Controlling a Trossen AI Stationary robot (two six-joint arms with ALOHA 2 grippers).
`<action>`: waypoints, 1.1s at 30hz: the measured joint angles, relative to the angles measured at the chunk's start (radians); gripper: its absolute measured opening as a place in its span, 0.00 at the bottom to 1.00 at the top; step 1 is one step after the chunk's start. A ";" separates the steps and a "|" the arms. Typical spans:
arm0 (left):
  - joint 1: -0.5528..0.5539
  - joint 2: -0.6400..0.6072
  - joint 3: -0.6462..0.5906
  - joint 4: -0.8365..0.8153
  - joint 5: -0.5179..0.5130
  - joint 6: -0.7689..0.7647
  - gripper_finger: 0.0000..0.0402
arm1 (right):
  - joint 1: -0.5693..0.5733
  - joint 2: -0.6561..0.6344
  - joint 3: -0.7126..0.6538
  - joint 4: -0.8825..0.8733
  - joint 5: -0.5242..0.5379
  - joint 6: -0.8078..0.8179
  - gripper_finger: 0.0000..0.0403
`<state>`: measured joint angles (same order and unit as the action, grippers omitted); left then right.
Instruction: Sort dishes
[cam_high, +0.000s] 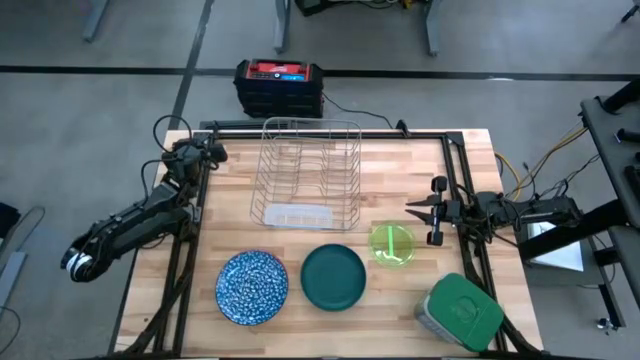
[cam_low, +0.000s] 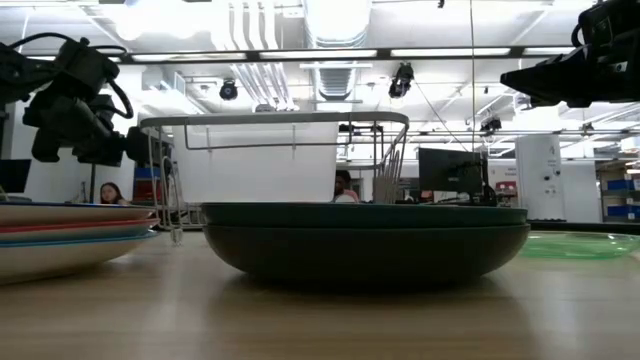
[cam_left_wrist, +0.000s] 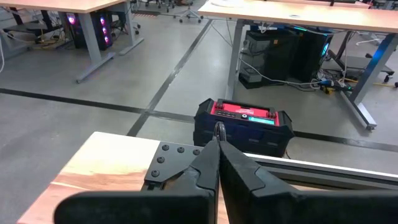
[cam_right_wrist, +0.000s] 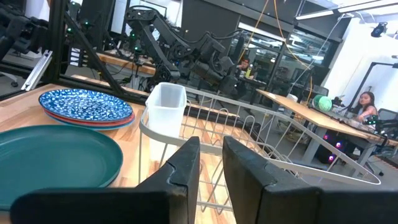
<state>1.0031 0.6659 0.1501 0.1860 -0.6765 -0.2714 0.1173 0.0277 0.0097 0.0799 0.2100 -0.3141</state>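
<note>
Jaws on the right gripper (cam_high: 421, 219) stand a narrow slit apart and pinch nothing, hovering just beside the neon-green bowl (cam_high: 391, 243), which sits on the counter (cam_high: 400, 300) between that gripper and the dark green plate (cam_high: 333, 276); the blue-speckled plate (cam_high: 252, 287) tops a stack farther toward the left arm; the wire rack (cam_high: 305, 170) stands behind the dishes; the bowl is round, so no long axis matters, and the right arm is plainly nearer; jaws on the left gripper (cam_left_wrist: 217, 140) are pressed together, empty, parked at the far counter corner.
</note>
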 joint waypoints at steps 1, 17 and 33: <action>0.000 0.000 0.000 0.000 0.000 0.000 0.00 | 0.000 0.000 0.000 0.000 0.000 0.000 0.16; 0.000 0.000 0.000 0.000 0.000 0.000 0.00 | 0.000 0.000 0.000 0.000 0.000 0.000 0.12; -0.003 -0.089 0.000 0.049 0.350 0.009 0.00 | 0.000 0.000 0.000 0.036 0.000 0.064 0.16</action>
<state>1.0000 0.5765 0.1502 0.2345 -0.3268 -0.2623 0.1173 0.0277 0.0101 0.1161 0.2096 -0.2503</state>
